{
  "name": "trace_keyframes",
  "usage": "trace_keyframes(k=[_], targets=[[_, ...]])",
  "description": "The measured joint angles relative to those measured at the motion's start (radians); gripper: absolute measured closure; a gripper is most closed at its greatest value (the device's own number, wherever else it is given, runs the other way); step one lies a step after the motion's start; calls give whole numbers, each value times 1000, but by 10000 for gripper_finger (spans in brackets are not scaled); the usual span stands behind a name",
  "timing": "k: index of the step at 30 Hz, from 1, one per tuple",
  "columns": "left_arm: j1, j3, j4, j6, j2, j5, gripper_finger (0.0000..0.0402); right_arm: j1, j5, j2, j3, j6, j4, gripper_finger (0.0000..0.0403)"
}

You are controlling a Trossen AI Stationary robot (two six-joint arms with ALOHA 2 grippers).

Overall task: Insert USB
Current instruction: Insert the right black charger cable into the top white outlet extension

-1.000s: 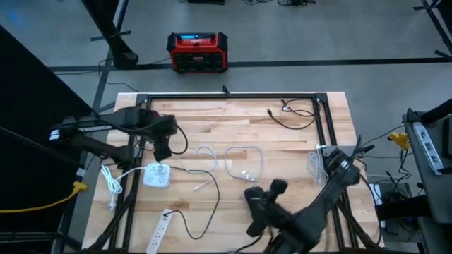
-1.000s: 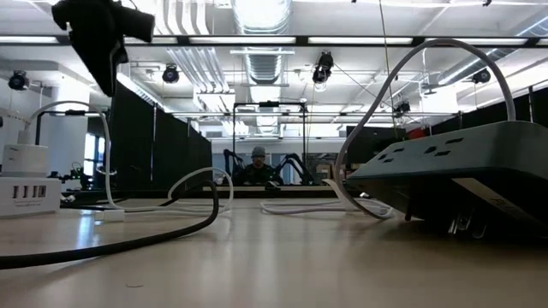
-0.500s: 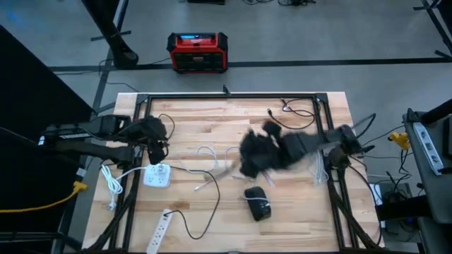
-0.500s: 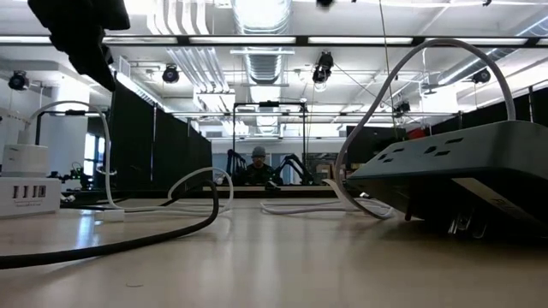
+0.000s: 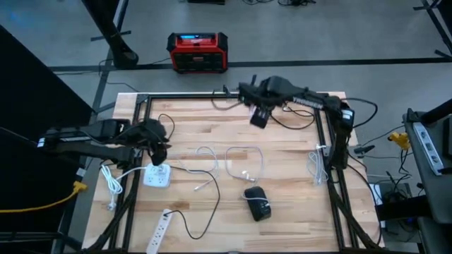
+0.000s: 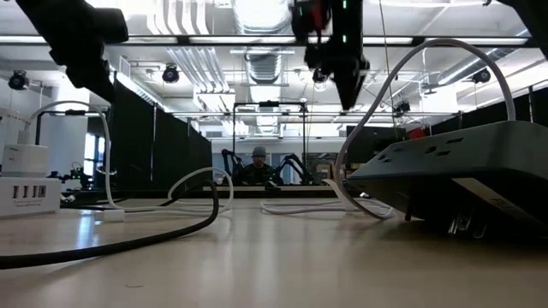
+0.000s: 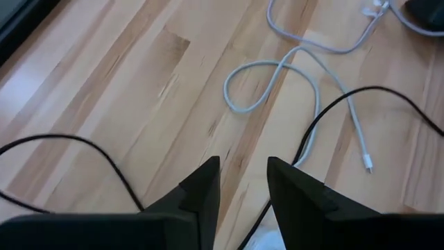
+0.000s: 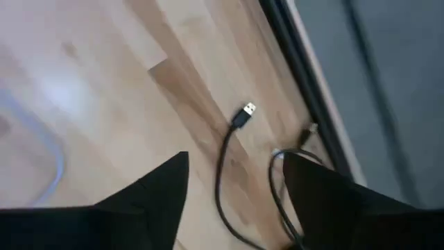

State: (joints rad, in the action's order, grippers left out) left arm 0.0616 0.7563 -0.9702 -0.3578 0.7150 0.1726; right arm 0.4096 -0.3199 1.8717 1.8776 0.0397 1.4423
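A black cable ends in a USB plug that lies on the wood near the table's far edge. My right gripper hangs open above that plug, its fingers wide apart and holding nothing. A white USB charger sits flat on the table at the left, also seen from table height. My left gripper hovers just above and beyond it; its fingers stand a small gap apart with nothing between them. White cables lie looped at mid-table.
A black block with a cord lies near the table's front, large at the right in the low view. A white power strip lies at the front left. A black cord curves past the charger. A black frame rims the table.
My right arm has swung up from the black block near the table's front edge, across the middle, to the far edge above the black cable's plug. My left gripper has turned in place, staying above the charger.
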Motion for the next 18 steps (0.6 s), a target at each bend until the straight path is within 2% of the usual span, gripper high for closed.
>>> trace_keyframes(k=[4, 9, 14, 18], targets=[[0, -2, 48, 16, 12, 1, 290, 152, 136, 0, -136, -33, -164, 170], [0, -2, 93, 38, 22, 2, 293, 267, 201, -1, -319, -59, -325, 161], [0, -4, 98, 38, 23, 2, 290, 302, 293, -1, -458, -59, -479, 172], [0, -5, 98, 32, 23, 2, 285, 294, 292, -1, -543, -66, -594, 184]])
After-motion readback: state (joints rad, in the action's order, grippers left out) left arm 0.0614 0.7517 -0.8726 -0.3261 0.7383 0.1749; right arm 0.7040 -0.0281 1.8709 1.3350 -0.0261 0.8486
